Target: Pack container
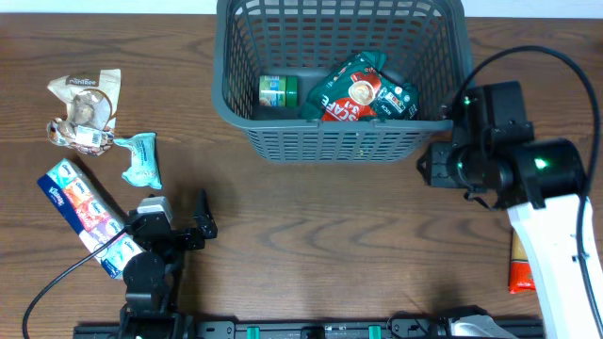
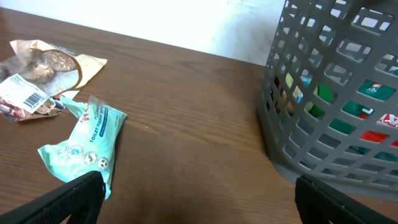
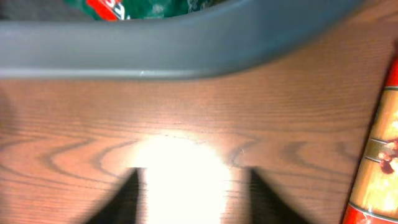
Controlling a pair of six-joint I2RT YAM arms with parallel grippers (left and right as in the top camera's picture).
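The dark grey lattice basket (image 1: 240, 94) stands at the back centre; it holds a small green can (image 1: 278, 91) and a green and red coffee packet (image 1: 363, 89). Its wall shows in the left wrist view (image 2: 329, 106) and its rim in the right wrist view (image 3: 174, 53). My left gripper (image 1: 179, 221) is open and empty at the front left, near a teal wipes packet (image 1: 141, 158) (image 2: 84, 140). My right gripper (image 3: 189, 196) is open and empty above bare table, just right of the basket's front right corner.
A crumpled beige snack bag (image 1: 85, 108) (image 2: 40, 74) lies far left. A blue and orange tissue pack (image 1: 85, 212) lies front left. A red and orange packet (image 1: 520, 264) (image 3: 379, 155) lies front right, partly under my right arm.
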